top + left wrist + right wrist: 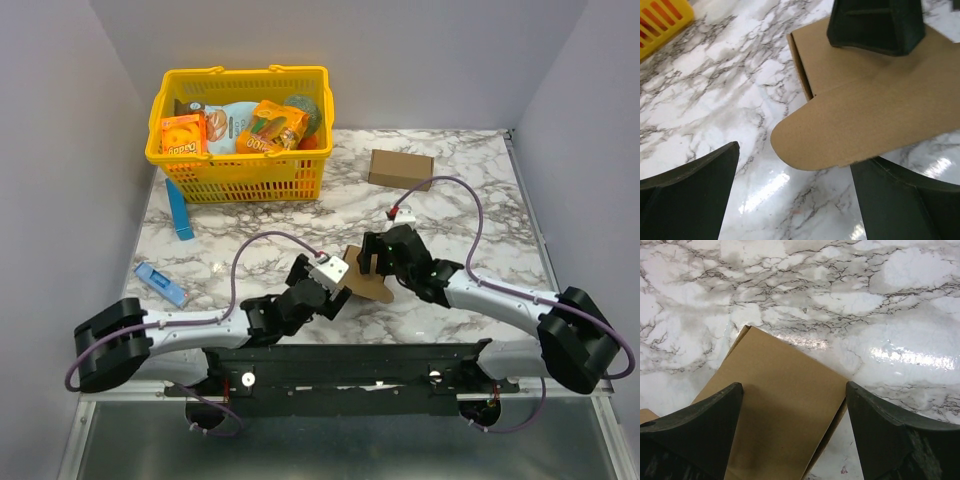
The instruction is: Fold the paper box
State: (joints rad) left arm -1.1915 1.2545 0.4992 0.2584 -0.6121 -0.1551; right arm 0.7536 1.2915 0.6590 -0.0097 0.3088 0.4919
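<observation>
1. Here, the paper box (366, 284) lies on the marble table (470, 200) near the front middle, between both arms.
2. Its rounded flap (840, 135) points at the left gripper (328, 288), whose fingers are spread wide and released.
3. The right gripper (380, 256) is likewise spread over the box, grasping nothing.
4. A yellow basket (240, 180) sits well apart.

The left arm (190, 325) and right arm (490, 292) lie low, each reaching inward from its outer base so the wrists nearly meet in the middle. The left claw (796, 157) tips downward, jaws spread wide. The right claw (794, 385), just opposite, gapes wide too.
</observation>
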